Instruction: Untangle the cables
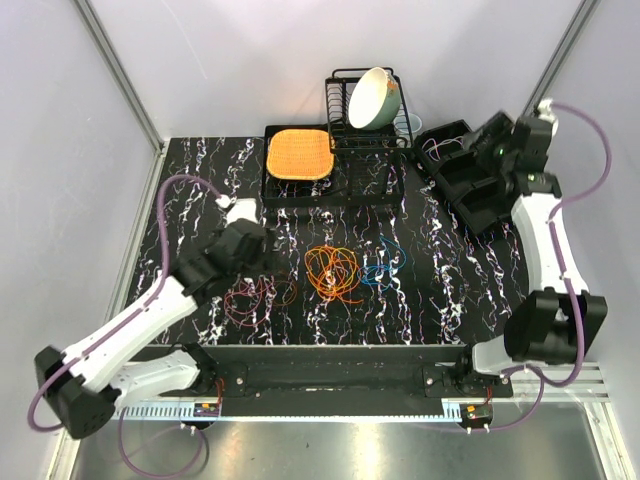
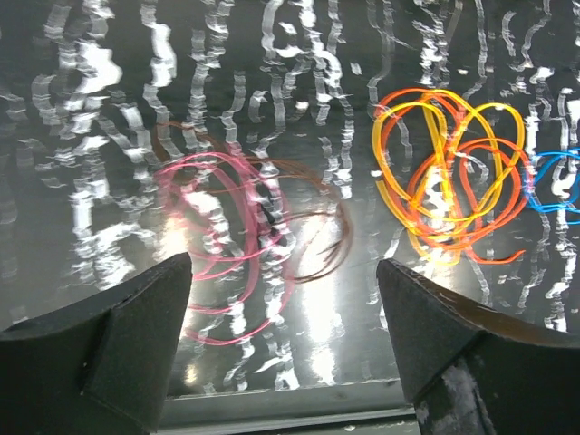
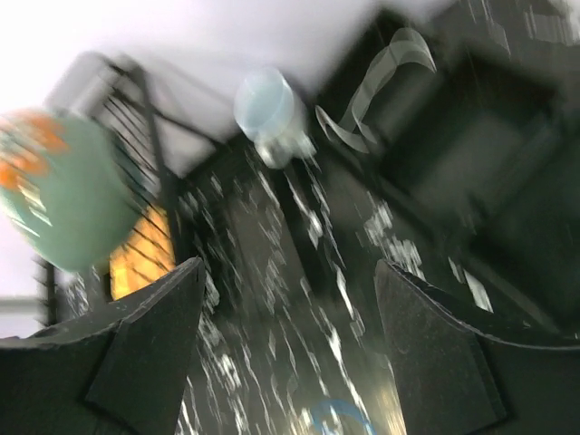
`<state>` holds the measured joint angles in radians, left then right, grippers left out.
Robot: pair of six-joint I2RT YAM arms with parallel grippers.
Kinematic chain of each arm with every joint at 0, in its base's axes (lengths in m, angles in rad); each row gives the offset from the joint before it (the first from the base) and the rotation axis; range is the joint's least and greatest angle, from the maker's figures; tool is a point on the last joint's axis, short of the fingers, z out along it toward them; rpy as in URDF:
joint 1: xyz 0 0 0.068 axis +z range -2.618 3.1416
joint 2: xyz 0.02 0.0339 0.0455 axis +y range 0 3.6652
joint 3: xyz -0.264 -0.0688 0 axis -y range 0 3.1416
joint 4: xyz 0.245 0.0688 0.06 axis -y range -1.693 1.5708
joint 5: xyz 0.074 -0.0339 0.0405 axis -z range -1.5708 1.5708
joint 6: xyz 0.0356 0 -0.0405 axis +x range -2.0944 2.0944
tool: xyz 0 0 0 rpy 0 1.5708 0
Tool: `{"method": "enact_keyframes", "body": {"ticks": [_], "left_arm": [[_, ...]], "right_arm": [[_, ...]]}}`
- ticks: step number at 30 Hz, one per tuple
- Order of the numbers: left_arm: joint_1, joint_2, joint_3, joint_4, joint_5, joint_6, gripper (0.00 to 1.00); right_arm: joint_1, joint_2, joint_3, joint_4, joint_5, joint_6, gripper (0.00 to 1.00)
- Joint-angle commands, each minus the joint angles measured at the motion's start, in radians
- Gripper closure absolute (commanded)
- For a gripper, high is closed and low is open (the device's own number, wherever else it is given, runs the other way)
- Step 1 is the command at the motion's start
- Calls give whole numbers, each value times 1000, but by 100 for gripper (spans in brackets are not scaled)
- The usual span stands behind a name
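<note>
The cables lie in separate heaps on the black marbled table [image 1: 450, 290]. A maroon-pink loop [image 1: 250, 298] is at the left, an orange tangle [image 1: 333, 272] in the middle, and a blue one [image 1: 383, 262] to its right. In the left wrist view the pink cable [image 2: 227, 263] and a brown strand [image 2: 322, 231] lie just beyond my left gripper [image 2: 283, 267], which is open and holds nothing. The orange-yellow tangle [image 2: 449, 181] and a blue loop [image 2: 557, 181] lie further right. My left gripper [image 1: 262, 262] hovers over the pink loop. My right gripper [image 3: 290, 267] is open and empty, raised at the back right [image 1: 470, 165].
A black dish rack [image 1: 345, 100] holding a pale green bowl [image 1: 372, 98] stands at the back, with an orange basket [image 1: 298, 153] on a black tray beside it. A clear cup [image 3: 267, 109] and a black moulded tray [image 1: 470, 190] sit at the back right. The right wrist view is blurred.
</note>
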<state>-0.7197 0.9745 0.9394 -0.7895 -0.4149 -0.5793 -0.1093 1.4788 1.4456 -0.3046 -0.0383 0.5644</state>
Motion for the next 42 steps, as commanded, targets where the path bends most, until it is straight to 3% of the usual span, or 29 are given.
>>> {"method": "enact_keyframes", "body": {"ticks": [1, 12, 23, 31, 34, 35, 37, 42], "left_arm": [[-20, 93, 13, 173, 70, -68, 15], [-34, 375, -10, 508, 267, -128, 25], [-41, 634, 52, 588, 286, -143, 35], [-43, 707, 88, 598, 268, -145, 41], [-44, 730, 107, 585, 248, -146, 59], [-43, 734, 116, 582, 245, -143, 80], [-44, 744, 133, 573, 232, -134, 98], [-44, 748, 260, 458, 182, -73, 100]], "right_arm": [[7, -124, -175, -25, -40, 54, 20], [28, -310, -349, -96, -211, 78, 22], [34, -313, -384, -99, -341, 86, 23], [45, -298, -395, -93, -347, 83, 23], [45, -296, -393, -91, -353, 84, 24], [46, -295, -393, -90, -359, 86, 24], [46, -290, -395, -87, -359, 88, 24], [46, -267, -381, -85, -373, 92, 26]]}}
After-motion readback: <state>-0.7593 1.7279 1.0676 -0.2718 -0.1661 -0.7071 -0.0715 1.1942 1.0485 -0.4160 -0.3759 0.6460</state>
